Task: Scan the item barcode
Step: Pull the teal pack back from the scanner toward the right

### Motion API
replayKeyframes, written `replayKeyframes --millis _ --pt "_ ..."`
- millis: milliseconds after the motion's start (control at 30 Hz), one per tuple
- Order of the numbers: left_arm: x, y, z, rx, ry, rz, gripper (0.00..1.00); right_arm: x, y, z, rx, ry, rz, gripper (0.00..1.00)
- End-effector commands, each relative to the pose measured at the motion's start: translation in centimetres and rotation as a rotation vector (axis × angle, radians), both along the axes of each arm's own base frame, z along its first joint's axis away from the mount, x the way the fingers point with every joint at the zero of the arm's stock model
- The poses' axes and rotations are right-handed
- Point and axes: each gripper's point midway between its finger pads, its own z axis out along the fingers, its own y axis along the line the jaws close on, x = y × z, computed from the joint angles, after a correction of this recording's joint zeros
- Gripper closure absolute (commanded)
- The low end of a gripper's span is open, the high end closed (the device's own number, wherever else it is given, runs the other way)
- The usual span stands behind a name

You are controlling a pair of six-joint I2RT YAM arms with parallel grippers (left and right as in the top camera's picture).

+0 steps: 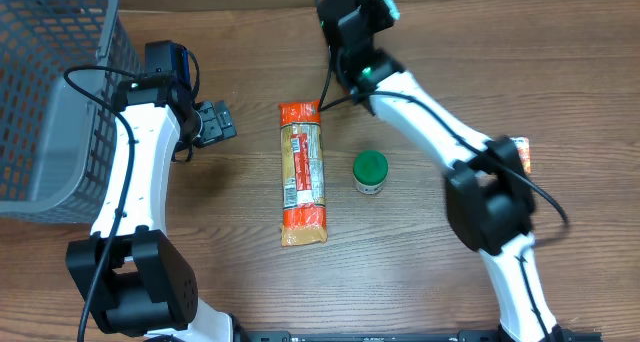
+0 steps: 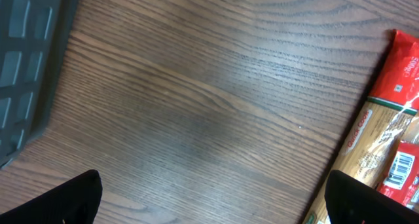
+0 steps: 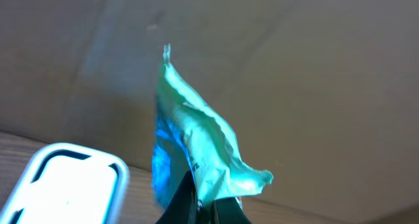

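Teal packet [image 3: 196, 142] is pinched at its lower end in my right gripper [image 3: 204, 207], jaws clamped tight, long axis running straight out from the grip, up at the far edge of the table [image 1: 420, 282]. A white rounded device [image 3: 65, 185] sits beside it. Spaghetti pack [image 1: 303, 172] and green-lidded jar [image 1: 370, 172] lie mid-table. Right arm [image 1: 430, 117] stretched forward; my left gripper [image 1: 215, 122] gapes empty beside the basket [image 1: 40, 102].

L gripper [image 1: 213, 123] low, jaws wide apart. R arm reached far fwd, R gripper [image 1: 376, 2] pinched on packet [image 3: 196, 145].
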Motion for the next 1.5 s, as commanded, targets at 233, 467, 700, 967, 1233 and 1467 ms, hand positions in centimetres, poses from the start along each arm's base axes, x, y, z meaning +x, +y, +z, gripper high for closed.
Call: replayKeyframes --millis 233,467,700,967,1233,1467 --pt "0.2 0.3 0.5 0.016 -0.012 -0.018 0.00 -10.6 -5.6 -2.8 0.346 0.591 -0.012 0.96" --pt "0.2 0.3 0.5 0.016 -0.012 -0.017 0.00 -19.1 -12.5 -11.6 0.395 1.117 -0.174 0.96" --pt "0.2 0.3 0.5 0.016 -0.012 -0.017 0.00 -22.2 -18.0 -16.7 0.406 1.251 -0.336 0.96" --pt "0.2 0.3 0.5 0.016 -0.012 -0.017 0.00 -21.9 -19.2 -18.1 0.428 1.235 -0.357 0.57" --pt "0.2 0.3 0.5 0.016 -0.012 -0.017 0.00 -21.0 -18.9 -18.1 0.482 1.169 -0.413 0.34" --pt "0.2 0.3 0.5 0.016 -0.011 -0.017 0.00 -22.7 -13.0 -18.1 0.691 1.305 -0.266 0.78"
